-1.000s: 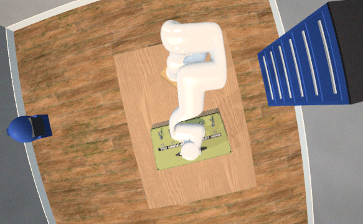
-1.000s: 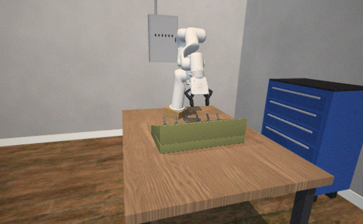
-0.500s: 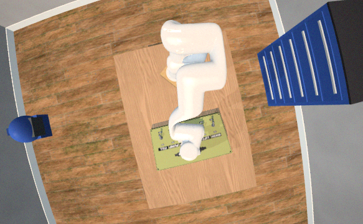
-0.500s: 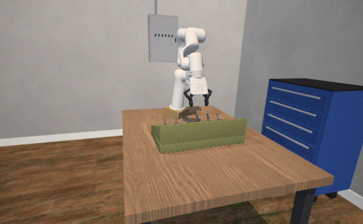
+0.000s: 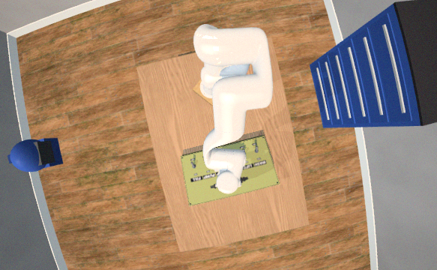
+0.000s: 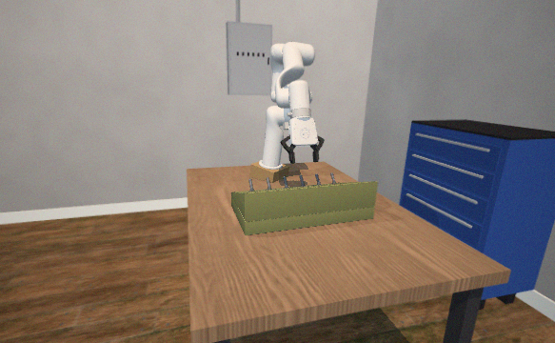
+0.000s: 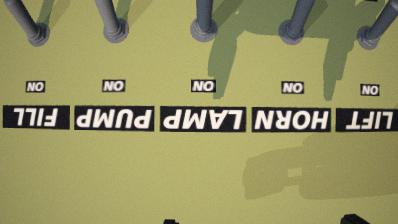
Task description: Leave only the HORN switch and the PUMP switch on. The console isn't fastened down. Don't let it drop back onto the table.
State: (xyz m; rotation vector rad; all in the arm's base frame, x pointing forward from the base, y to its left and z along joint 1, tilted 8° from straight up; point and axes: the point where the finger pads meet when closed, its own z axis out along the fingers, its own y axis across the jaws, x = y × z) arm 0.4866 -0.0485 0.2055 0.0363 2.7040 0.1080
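Observation:
The green console point(image 5: 203, 196) point(image 6: 306, 202) point(image 7: 100, 175) stands on the table. In the wrist view its levers are FILL point(image 7: 25, 20), PUMP point(image 7: 107, 17), LAMP point(image 7: 204, 15), HORN point(image 7: 300, 17) and LIFT point(image 7: 382, 25), over upside-down labels. Their bases sit above the ON marks and their shafts run toward the top edge, tips cut off. The WASH lever point(image 5: 255, 146) shows in the top view. I cannot tell surely which levers are on. My gripper point(image 6: 304, 160) point(image 7: 262, 220) is open and empty, above the console, its fingertips at the wrist view's bottom edge.
The wooden table point(image 5: 240, 225) point(image 6: 334, 267) extends around the console. The arm's base stands on a wooden block point(image 6: 263, 172) behind it. A blue drawer cabinet point(image 5: 357, 82) point(image 6: 520, 191) stands beside the table. A blue object point(image 5: 27, 155) is by the opposite wall.

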